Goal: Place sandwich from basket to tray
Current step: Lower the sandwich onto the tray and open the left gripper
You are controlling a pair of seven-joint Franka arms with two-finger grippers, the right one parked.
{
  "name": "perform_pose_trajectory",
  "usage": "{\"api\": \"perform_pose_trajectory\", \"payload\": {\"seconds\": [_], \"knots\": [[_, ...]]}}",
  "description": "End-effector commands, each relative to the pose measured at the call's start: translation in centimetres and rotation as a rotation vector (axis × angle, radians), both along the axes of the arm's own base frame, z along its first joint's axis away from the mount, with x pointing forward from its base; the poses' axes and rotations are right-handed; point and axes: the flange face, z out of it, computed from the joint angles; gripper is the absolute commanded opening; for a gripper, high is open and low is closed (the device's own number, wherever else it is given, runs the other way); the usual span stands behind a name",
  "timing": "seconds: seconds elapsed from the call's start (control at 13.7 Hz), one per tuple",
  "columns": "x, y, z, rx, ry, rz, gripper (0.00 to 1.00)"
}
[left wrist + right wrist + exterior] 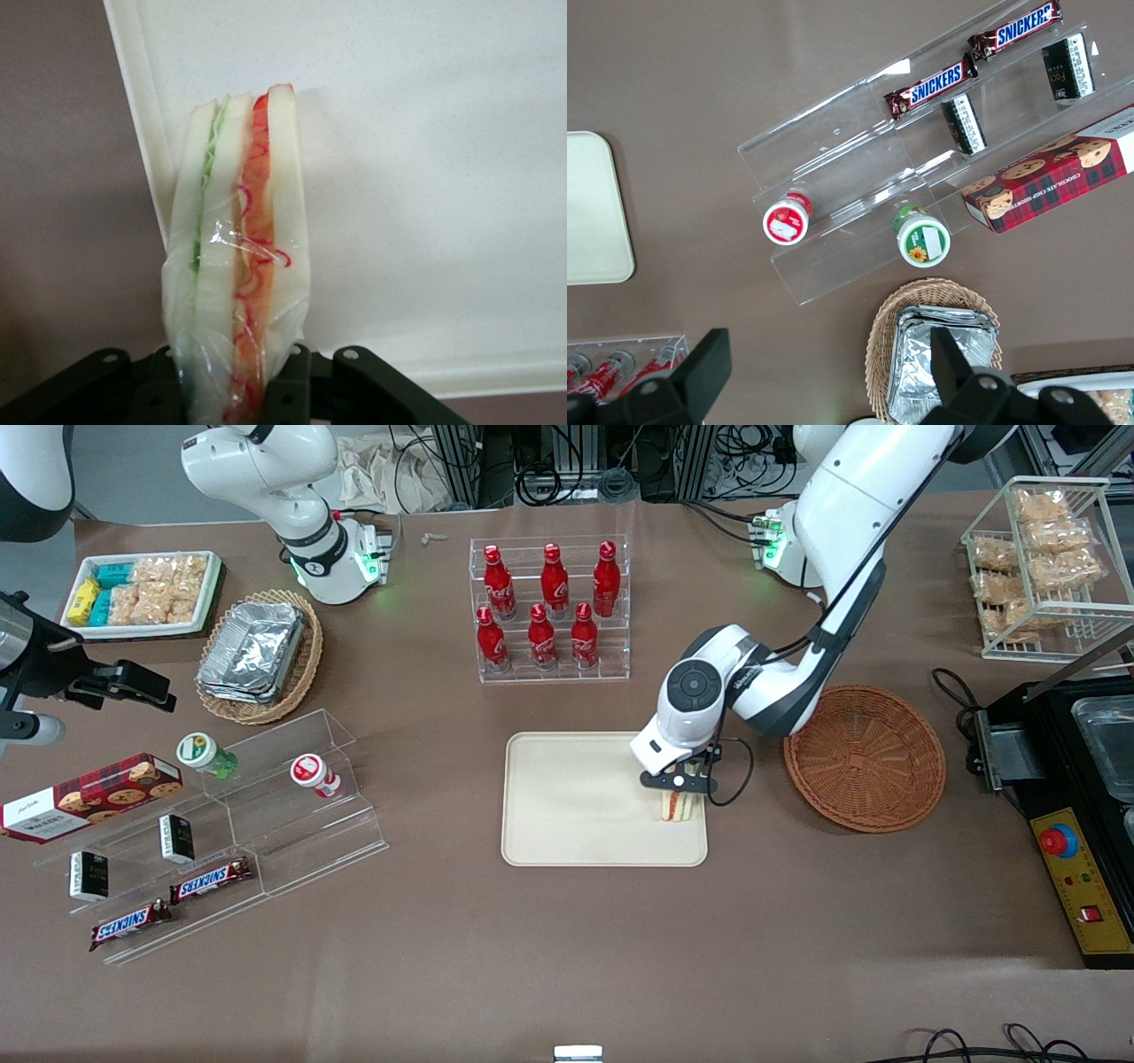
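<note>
So the sandwich (676,806) is pretty much there: it's pinched between the gripper (680,784) fingers, cut edge showing, over the tray (567,806) near the edge closest to the basket (865,757). Can't tell if it's actually resting on the tray or hanging just above. The basket sits empty beside the tray, toward the working arm's end. I'd say the carry is done; what's left is letting go and lifting clear.
</note>
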Motion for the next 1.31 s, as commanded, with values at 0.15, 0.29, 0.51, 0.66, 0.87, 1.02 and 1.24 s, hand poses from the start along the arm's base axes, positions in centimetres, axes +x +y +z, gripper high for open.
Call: {"api": "perform_pose_trajectory", "payload": {"seconds": [0.15,0.29,0.51,0.66,0.87,1.02,1.24], "knots": [[1.1,-0.2,-0.8,-0.005,-0.024,0.024,0.48],[1.2,-0.4,-0.6,-0.008,-0.026,0.028,1.00],[1.7,-0.6,-0.2,-0.012,-0.030,0.020,1.00],[1.5,-0.8,-0.4,-0.012,-0.027,0.014,1.00],[1.6,-0.9,-0.1,-0.013,-0.032,0.014,1.00],[1.6,-0.7,0.1,-0.013,-0.033,0.025,1.00],[2.6,0.5,3.6,-0.029,-0.037,0.089,1.00]]}}
